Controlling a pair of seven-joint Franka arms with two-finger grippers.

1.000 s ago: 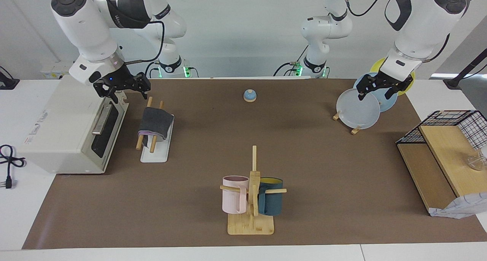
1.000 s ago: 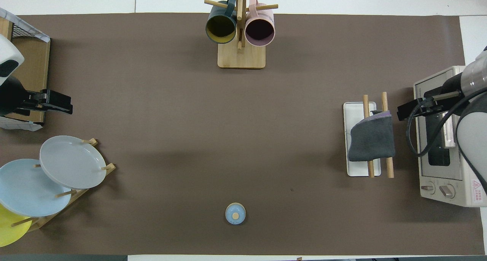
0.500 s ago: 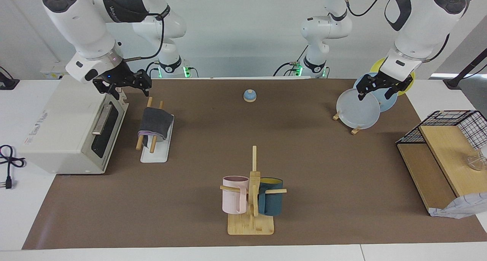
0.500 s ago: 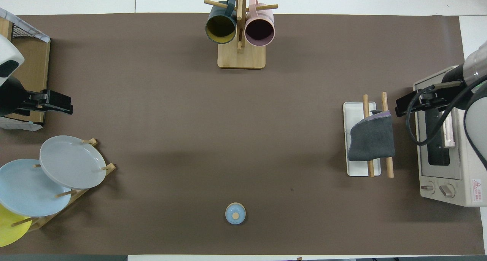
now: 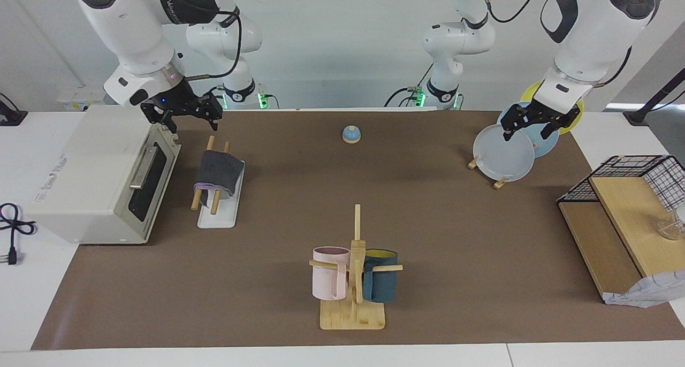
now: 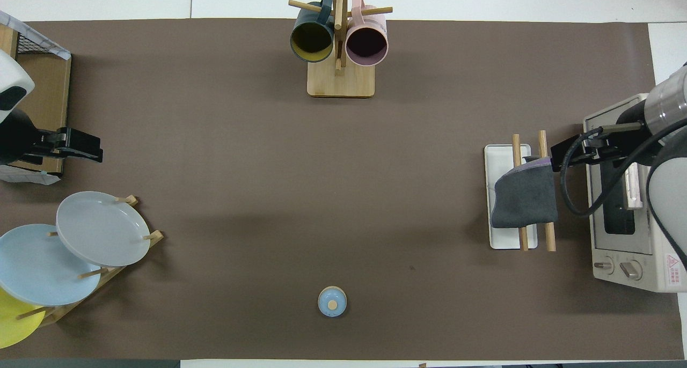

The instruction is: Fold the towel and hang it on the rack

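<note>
Folded dark grey towel (image 5: 219, 173), draped over both wooden rails of the rack (image 5: 217, 213), whose white base lay just beside the toaster oven (image 5: 96, 178), toward the right arm's end of the table. Seen hanging free of any grip, with a lilac hem showing at its lower edge.

Right gripper (image 5: 187, 117) raised in the air, above the oven's edge and the mug-stand-side ends of the rails, clear of the towel below it. Fingers spread, empty. From overhead, placed at (image 6: 577, 152), overlapping the oven's edge next to the rail tips.

Left gripper (image 5: 535, 126) held up at the other end of the table, beside the plate stand (image 5: 500, 183) with its grey, blue and yellow plates. Fingers apart there too, grasping nothing; arm waiting.

Between the two grippers, down on the brown mat: a small blue bell (image 5: 351, 134). Well away from both: a bamboo mug stand (image 5: 353, 313) carrying a pink mug and a teal mug.
</note>
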